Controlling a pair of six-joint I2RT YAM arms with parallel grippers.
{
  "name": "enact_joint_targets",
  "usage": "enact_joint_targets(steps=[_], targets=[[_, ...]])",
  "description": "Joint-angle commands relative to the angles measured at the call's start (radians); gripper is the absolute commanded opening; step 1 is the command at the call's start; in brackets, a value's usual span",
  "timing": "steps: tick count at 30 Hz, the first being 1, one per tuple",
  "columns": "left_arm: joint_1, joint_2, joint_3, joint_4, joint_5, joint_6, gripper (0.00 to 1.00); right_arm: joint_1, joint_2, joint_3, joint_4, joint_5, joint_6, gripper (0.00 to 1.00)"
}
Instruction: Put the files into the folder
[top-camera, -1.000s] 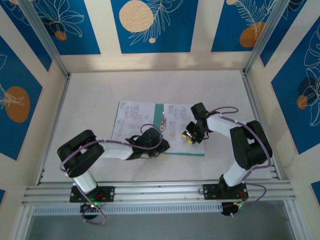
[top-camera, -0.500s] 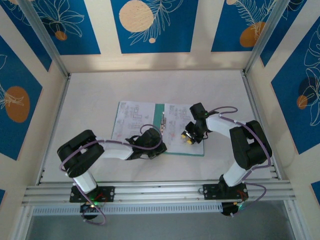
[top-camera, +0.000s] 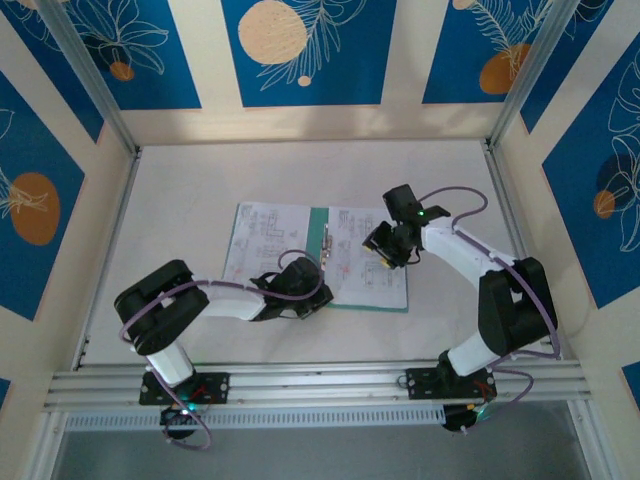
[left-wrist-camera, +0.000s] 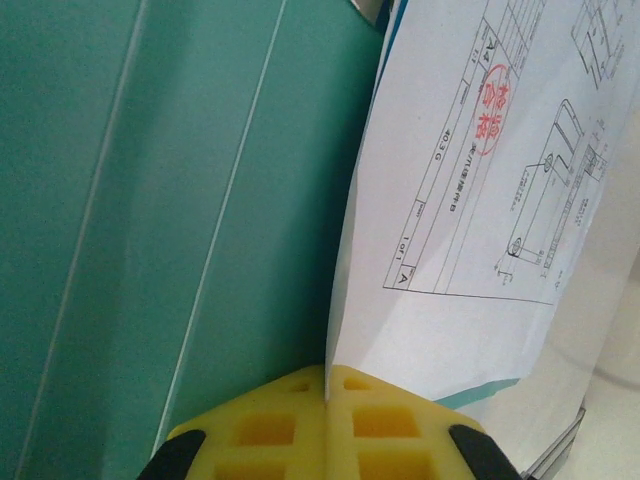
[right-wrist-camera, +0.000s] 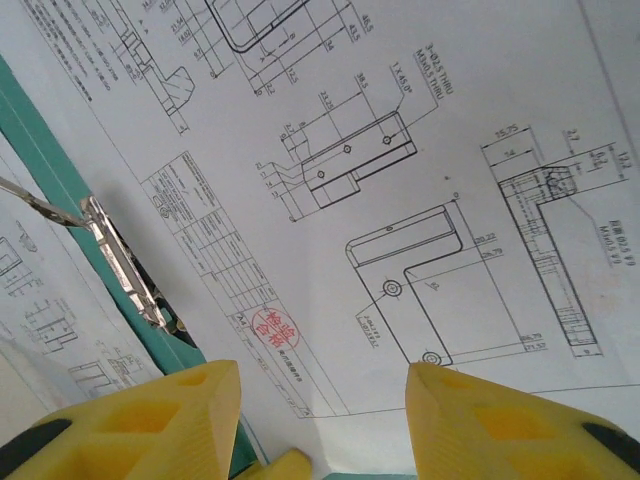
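The teal folder (top-camera: 320, 228) lies open in the middle of the table, with printed white files (top-camera: 372, 278) on its right leaf and another sheet (top-camera: 258, 238) on the left. My left gripper (top-camera: 317, 292) is at the folder's near edge by the spine. In its wrist view the left gripper (left-wrist-camera: 328, 376) is shut on the edge of a file (left-wrist-camera: 470, 200), which lies in the folder beside the spine. My right gripper (top-camera: 384, 252) hovers over the right leaf. Seen from its wrist, the right gripper (right-wrist-camera: 322, 375) is open above a file (right-wrist-camera: 400, 150), holding nothing.
A metal clip (right-wrist-camera: 122, 268) sits on the folder's teal spine (right-wrist-camera: 45, 145), and the clip (top-camera: 327, 246) also shows from above. Bare white table (top-camera: 300, 170) surrounds the folder. Patterned walls and metal posts close in the back and sides.
The left gripper has closed on the sheet's edge. The right gripper has opened wider and moved up and back from the right-hand sheet.
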Motion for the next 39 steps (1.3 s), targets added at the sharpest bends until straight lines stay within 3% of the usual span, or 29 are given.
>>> enact_joint_targets(steps=[1,11,16,19,32,35,39], targets=[[0.003,-0.013,-0.008,-0.007,-0.028,-0.012,0.0,-0.02,-0.025,-0.003,-0.058,0.02,-0.023,0.49],[-0.001,-0.019,-0.009,-0.014,-0.034,-0.014,0.0,-0.049,-0.045,-0.018,-0.059,0.017,-0.036,0.49],[-0.005,-0.035,-0.005,-0.04,-0.043,-0.01,0.19,-0.059,-0.053,-0.015,-0.065,0.017,-0.043,0.49],[-0.009,-0.048,-0.007,-0.052,-0.052,-0.006,0.26,-0.061,-0.059,-0.017,-0.067,0.018,-0.045,0.49],[-0.023,-0.209,-0.022,-0.261,-0.135,0.025,0.35,-0.064,-0.085,-0.021,-0.078,0.023,-0.052,0.49],[0.034,-0.303,-0.053,-0.352,-0.135,0.071,0.35,-0.05,-0.102,-0.027,-0.075,0.021,-0.06,0.49],[0.212,-0.392,-0.055,-0.521,-0.044,0.228,0.34,-0.014,-0.127,-0.03,-0.072,0.031,-0.077,0.49]])
